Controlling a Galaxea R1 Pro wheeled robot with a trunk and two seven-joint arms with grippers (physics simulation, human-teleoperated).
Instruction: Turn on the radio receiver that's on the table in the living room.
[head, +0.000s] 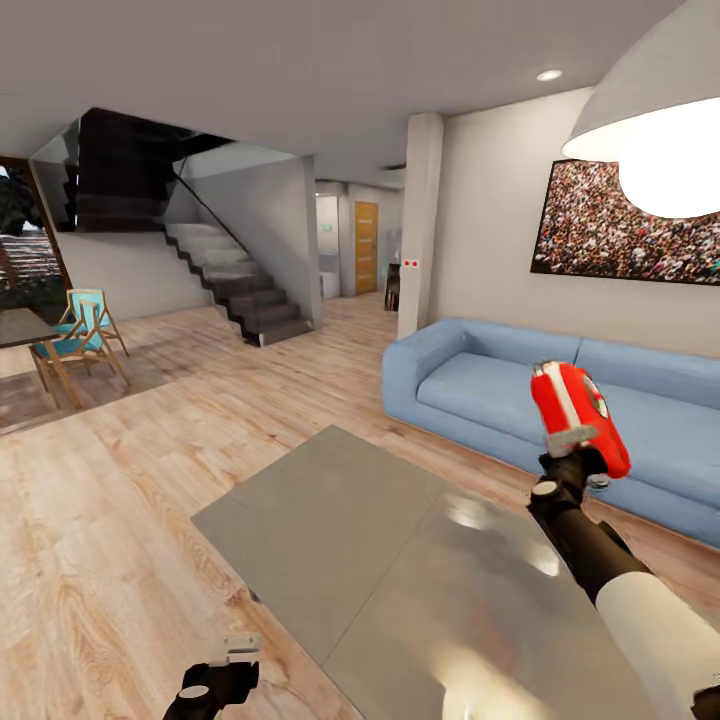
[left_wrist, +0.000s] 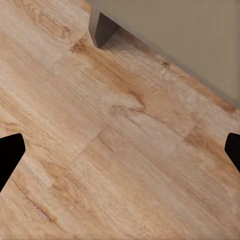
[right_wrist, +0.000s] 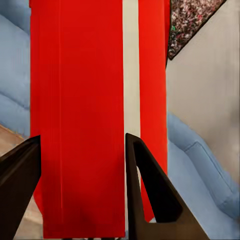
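**Radio held aloft over the grey table**

The right gripper (right_wrist: 80, 192) is clamped on the flat red radio receiver with white trim (head: 577, 413), raised above the glossy grey coffee table (head: 400, 570), before the long blue sofa (head: 480, 385). The left gripper (left_wrist: 120, 150), fingers spread, empty, hangs beside that table over wood floor (left_wrist: 100, 165).

radio receiver (head: 578, 415) 1 | table (head: 330, 520) 1 | sofa (head: 480, 385) 1 | chairs (head: 80, 340) 2 (turquoise seats)

Head camera: high, facing forward and down across the counter (head: 400, 560) toward the sofa (head: 500, 390). Left wrist camera: near the wood floor (left_wrist: 100, 150), sharing the counter edge. Right wrist camera: very close on the radio receiver (right_wrist: 80, 125), sofa shared behind.
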